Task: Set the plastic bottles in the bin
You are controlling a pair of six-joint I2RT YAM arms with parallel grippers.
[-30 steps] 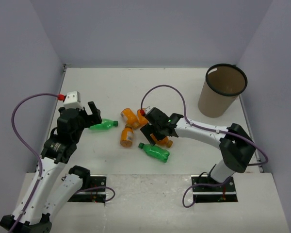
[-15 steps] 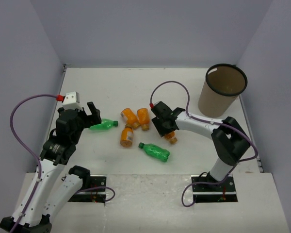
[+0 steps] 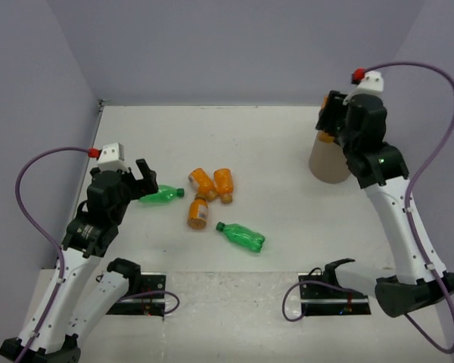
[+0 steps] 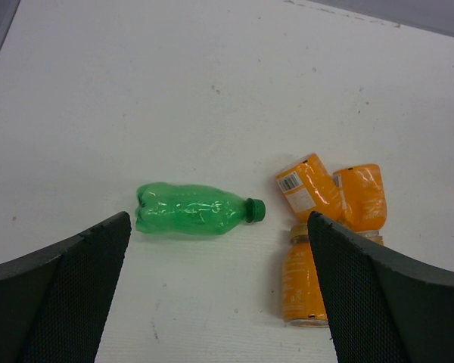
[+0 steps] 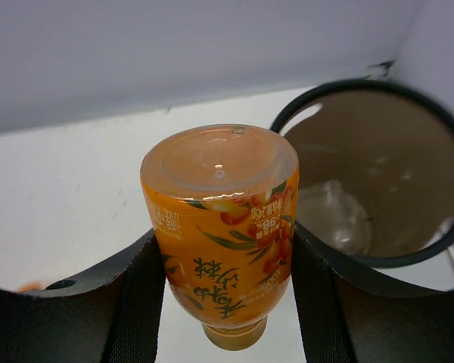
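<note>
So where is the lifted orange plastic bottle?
The right end effector holds the bottle just left of the tall brown cylindrical bin, far right in the top view.

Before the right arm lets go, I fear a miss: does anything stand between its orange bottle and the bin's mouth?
Nothing visible does. The right gripper holds the orange bottle beside the bin, whose mouth is open; only a clear bottle lies inside.

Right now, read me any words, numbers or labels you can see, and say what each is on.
On the held orange bottle in the right tool: a label with dark characters and small print, upside down, too blurred to quote.
On the orange bottle with the sticker: a white barcode sticker, digits too small to read.
No other text shows.
</note>
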